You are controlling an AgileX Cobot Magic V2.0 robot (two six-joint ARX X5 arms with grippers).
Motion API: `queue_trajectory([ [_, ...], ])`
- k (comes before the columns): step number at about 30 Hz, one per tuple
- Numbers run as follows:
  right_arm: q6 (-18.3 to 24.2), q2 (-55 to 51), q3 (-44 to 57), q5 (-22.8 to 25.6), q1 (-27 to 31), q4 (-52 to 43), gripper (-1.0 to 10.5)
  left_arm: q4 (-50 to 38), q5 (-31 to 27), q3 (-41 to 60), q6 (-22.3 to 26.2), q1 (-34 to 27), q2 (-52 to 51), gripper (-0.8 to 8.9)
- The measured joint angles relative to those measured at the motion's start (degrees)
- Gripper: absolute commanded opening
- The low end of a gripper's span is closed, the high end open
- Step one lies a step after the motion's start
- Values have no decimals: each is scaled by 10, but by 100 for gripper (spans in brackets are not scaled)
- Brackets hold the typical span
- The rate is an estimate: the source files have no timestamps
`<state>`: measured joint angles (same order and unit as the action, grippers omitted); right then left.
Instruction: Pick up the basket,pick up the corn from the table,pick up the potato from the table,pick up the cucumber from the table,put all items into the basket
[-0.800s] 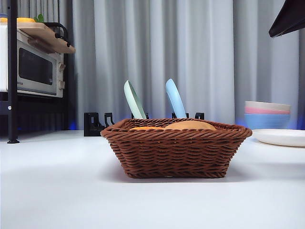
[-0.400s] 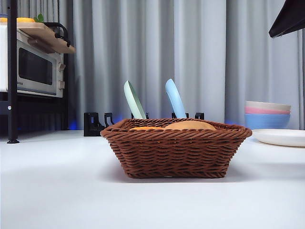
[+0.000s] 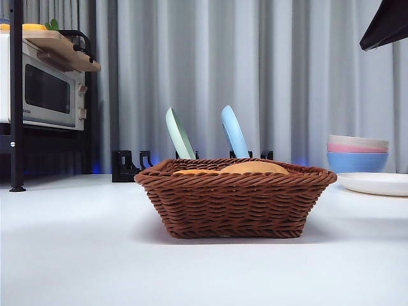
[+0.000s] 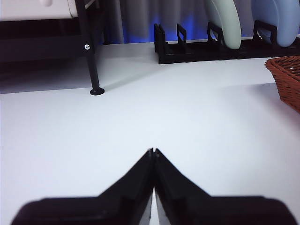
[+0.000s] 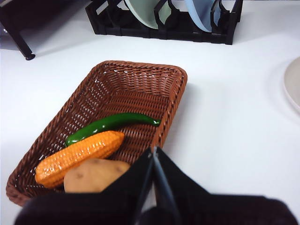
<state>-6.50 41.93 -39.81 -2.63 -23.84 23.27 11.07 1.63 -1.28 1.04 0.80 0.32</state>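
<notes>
The brown wicker basket [image 3: 234, 196] stands on the white table; it also shows in the right wrist view [image 5: 136, 89] and its corner shows in the left wrist view [image 4: 287, 75]. Inside it lie the orange corn [image 5: 79, 157], the tan potato [image 5: 93, 174] and the green cucumber [image 5: 110, 124]. From the front only the tops of the corn [image 3: 193, 171] and potato [image 3: 255, 167] rise over the rim. My right gripper [image 5: 153, 151] is shut and empty, above the basket's near side. My left gripper [image 4: 153, 151] is shut and empty over bare table, left of the basket.
A black dish rack [image 3: 127, 164] behind the basket holds a green plate [image 3: 180, 132] and a blue plate [image 3: 234, 131]. Stacked bowls [image 3: 357, 153] and a white plate [image 3: 376, 183] sit at the right. A microwave [image 3: 44, 89] on a black stand is at the left.
</notes>
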Motion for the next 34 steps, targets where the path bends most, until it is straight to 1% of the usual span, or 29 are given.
queue_trajectory([
  [3, 5, -35, 0, 0, 7, 18, 2, 0, -1, 0, 0, 0, 0, -3],
  [7, 37, -89, 20, -2, 37, -17, 2, 0, -1, 0, 0, 0, 0, -3],
  [10, 62, -146, 80, -3, 71, -68, 2, 0, -1, 0, 0, 0, 0, -3],
  [14, 72, -228, 177, -3, 112, -127, 2, 0, -1, 0, 0, 0, 0, -3],
  [20, 75, -322, 285, -4, 163, -139, 2, 0, -1, 0, 0, 0, 0, -3],
  [24, 76, -354, 327, -3, 176, -139, 2, 0, -1, 0, 0, 0, 0, -3],
  [34, 76, -392, 375, -4, 176, -154, 2, 0, -1, 0, 0, 0, 0, -3],
])
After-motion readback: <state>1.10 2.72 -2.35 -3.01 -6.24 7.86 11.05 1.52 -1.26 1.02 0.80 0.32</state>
